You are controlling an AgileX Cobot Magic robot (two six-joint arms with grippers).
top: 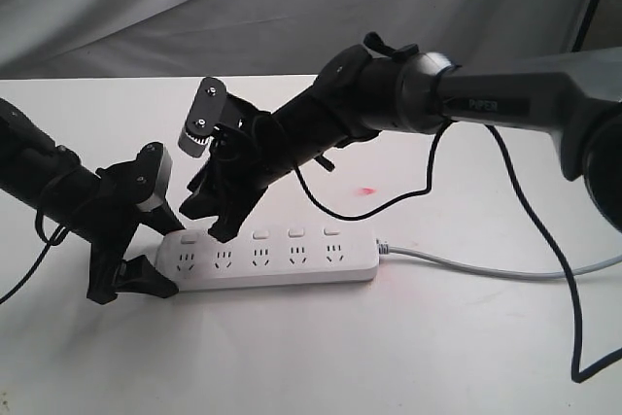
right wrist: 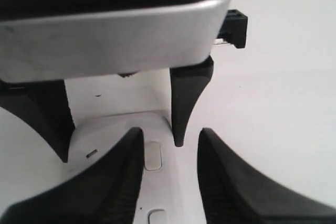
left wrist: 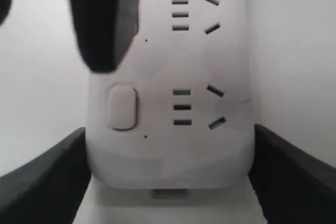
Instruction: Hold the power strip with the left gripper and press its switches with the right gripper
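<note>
While the left claw (top: 155,255) clamps the power strip (top: 282,259) by its left end on the counter (top: 408,357), the right claw (top: 206,223), tips slightly parted, sits over the 1st of 5 switches (top: 259,235); parted tips could straddle the button, or an off-centre push might swing the free end.

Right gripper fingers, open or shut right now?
Open. Right gripper: fingers apart, a switch on the power strip showing in the gap.
</note>
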